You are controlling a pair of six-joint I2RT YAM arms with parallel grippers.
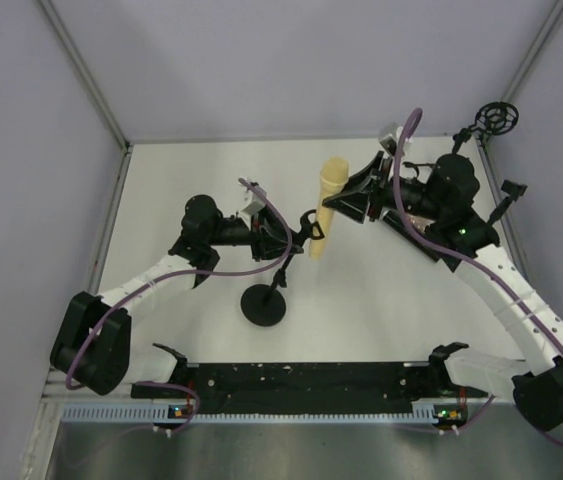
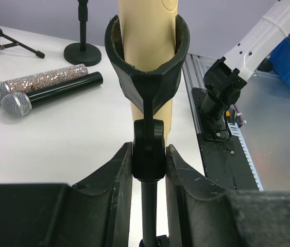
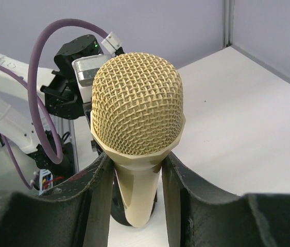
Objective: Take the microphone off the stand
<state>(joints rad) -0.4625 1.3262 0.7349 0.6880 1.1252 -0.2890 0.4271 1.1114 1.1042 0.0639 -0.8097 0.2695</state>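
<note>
The cream-gold microphone [image 1: 328, 205] stands tilted in the black clip [image 2: 147, 67] at the top of the stand. The stand's round base [image 1: 263, 305] rests on the white table. My left gripper [image 2: 148, 154] is shut on the stand's swivel joint just under the clip, with the thin pole running down between the fingers. My right gripper [image 3: 134, 164] is shut on the microphone's body right below its mesh head [image 3: 137, 105], one finger on each side. In the left wrist view the microphone's body [image 2: 146, 41] still passes through the clip.
A glitter microphone [image 2: 41, 82] and a black-bodied one [image 2: 52, 93] lie side by side on the table. Behind them stand another round-based stand [image 2: 83, 51] and a tripod [image 2: 0, 37]. A black ring mount [image 1: 496, 118] sits at the far right corner.
</note>
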